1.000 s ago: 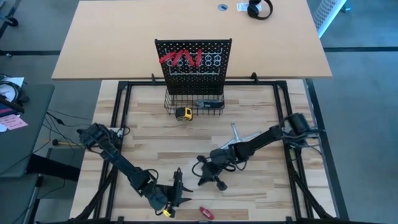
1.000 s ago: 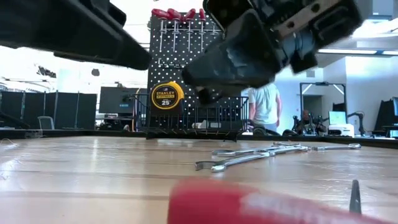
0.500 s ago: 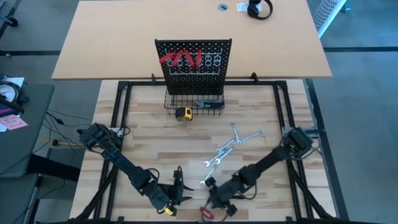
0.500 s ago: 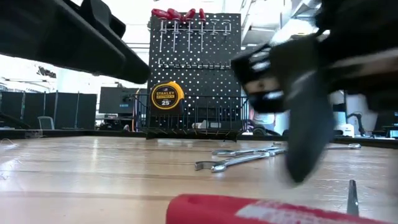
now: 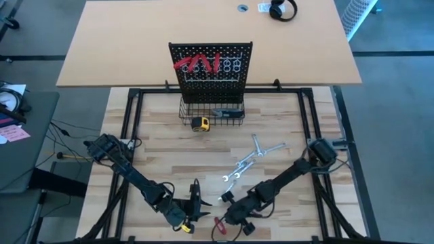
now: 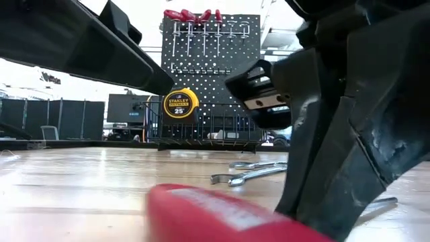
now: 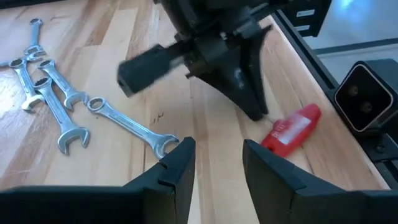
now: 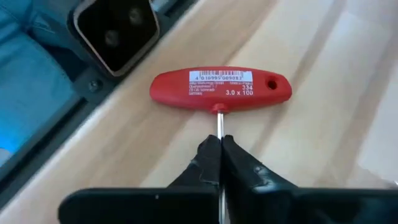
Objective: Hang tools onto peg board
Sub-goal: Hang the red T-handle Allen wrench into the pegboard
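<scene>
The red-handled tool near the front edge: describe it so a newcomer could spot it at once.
On the wooden table, go to the front edge, opposite the peg board. There the right gripper is shut on the thin metal shaft of a red T-handle tool. Unlike the silver wrenches nearby, it has a fat red crossbar handle with a white label.

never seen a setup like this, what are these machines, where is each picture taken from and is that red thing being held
Two dark robot arms work at a wooden table. One camera looks down from above, one sits at table level, and one rides on each wrist. The right gripper is shut on the thin metal shaft of a red T-handle tool near the table's front edge. The left gripper waits open close beside it. Silver wrenches lie loose mid-table. At the back stands the peg board with red tools already hung.
</scene>
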`<state>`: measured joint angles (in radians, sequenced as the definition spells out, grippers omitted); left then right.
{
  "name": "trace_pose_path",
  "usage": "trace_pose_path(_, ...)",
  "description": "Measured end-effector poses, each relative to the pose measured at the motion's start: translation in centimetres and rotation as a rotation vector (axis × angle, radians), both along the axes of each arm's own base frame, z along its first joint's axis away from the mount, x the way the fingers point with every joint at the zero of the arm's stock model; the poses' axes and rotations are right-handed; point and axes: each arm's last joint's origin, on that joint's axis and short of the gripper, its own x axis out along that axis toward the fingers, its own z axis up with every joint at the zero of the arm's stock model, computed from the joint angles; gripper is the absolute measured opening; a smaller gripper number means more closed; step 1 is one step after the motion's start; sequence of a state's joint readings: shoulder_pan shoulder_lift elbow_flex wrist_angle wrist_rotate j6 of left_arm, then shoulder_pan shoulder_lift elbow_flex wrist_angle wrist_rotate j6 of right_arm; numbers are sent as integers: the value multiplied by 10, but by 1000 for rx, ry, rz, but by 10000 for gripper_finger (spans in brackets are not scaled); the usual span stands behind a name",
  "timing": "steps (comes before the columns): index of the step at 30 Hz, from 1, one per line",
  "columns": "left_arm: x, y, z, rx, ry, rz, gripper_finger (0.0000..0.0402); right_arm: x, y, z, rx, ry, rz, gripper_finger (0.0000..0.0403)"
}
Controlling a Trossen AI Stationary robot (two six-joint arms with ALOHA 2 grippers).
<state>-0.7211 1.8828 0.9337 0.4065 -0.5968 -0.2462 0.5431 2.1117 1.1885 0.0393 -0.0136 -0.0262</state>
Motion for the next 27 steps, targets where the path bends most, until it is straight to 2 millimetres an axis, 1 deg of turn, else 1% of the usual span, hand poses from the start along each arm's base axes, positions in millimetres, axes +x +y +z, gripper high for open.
trace_pose_path(3,-2,-3,0,-2,-1,-10,111,-6,-16,0,40,-36,-39,6)
trace_pose_path(8,-5,-7,1,17,-12,-36,97,-17,-45,6,162,-164,-86,4)
trace_pose_path(11,-4,-7,2,7,-16,-54,97,-20,-64,7,244,-208,-136,3)
trace_pose_path(14,1,-3,3,13,-15,-98,104,-20,-78,4,329,-223,-139,3)
trace_pose_path(16,6,1,0,13,-25,-86,116,-19,-81,5,386,-239,-116,3)
trace_pose_path(18,9,4,-3,53,-13,-90,134,-17,-81,9,430,-260,-81,3)
trace_pose_path(22,13,8,-3,16,10,-154,170,-17,-79,11,451,-266,-52,3)
trace_pose_path(24,14,9,-2,12,4,-148,178,-17,-78,11,455,-269,-47,3)
trace_pose_path(27,14,9,-2,1,7,-140,180,-17,-79,11,454,-265,-46,4)
